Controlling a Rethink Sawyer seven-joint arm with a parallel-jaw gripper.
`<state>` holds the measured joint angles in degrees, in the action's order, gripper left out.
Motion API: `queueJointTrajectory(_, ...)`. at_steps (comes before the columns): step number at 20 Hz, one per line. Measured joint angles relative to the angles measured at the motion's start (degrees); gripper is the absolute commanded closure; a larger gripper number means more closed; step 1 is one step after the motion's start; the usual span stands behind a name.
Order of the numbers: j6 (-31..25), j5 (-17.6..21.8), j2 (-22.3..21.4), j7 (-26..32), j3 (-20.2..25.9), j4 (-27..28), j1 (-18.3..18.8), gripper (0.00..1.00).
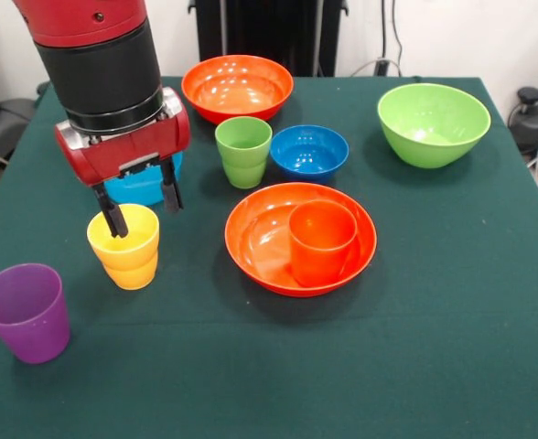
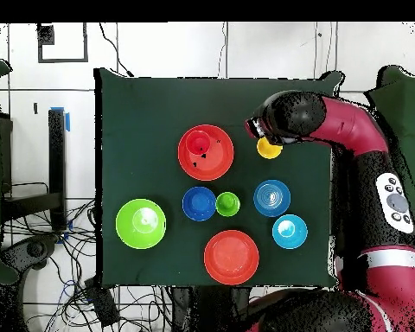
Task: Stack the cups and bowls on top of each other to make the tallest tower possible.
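Higher than the small yellow plastic cup with the stepped waist (image 1: 123,245), the red and black gripper (image 1: 141,208) hangs spread, both black fingers clear of the cup; jaws not pressed on the wall as far as the front view shows, so nothing pinched yet

Key relation: cup sits lower than the pincer and a little behind it, upright, long axis vertical, mouth up; closing now would grip only air, looks like a rim grab is the step in hand

Cup stands on the dark green tabletop (image 1: 452,311) toward the front view's left edge, with the purple plastic tumbler (image 1: 26,311) near the front-left corner, apart from it

A light blue bowl (image 1: 145,186) sits right behind the gripper, mostly hidden

Mid-table, the orange plastic cup (image 1: 322,241) stands inside a large glossy orange bowl (image 1: 251,242); likely base for the tower, lying toward the centre from the pincer, well apart

Green stepped cup (image 1: 243,151) and small dark blue bowl (image 1: 309,151) just beside each other further back, second large orange bowl (image 1: 237,87) at the far edge, lime green bowl (image 1: 433,123) toward the far right corner

Overhead shows another light blue bowl (image 2: 290,231)
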<state>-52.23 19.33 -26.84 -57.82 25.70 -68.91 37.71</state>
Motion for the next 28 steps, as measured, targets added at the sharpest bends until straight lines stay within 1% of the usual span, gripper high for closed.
queueJointTrajectory(11,0.0,0.3,1.0,0.0,-0.1,0.0,-0.4,0.00)
queueJointTrajectory(20,0.0,0.6,4.1,0.0,-0.1,0.0,-1.1,0.00)
queueJointTrajectory(28,0.0,0.7,5.7,0.0,-0.2,0.0,-1.6,0.00)
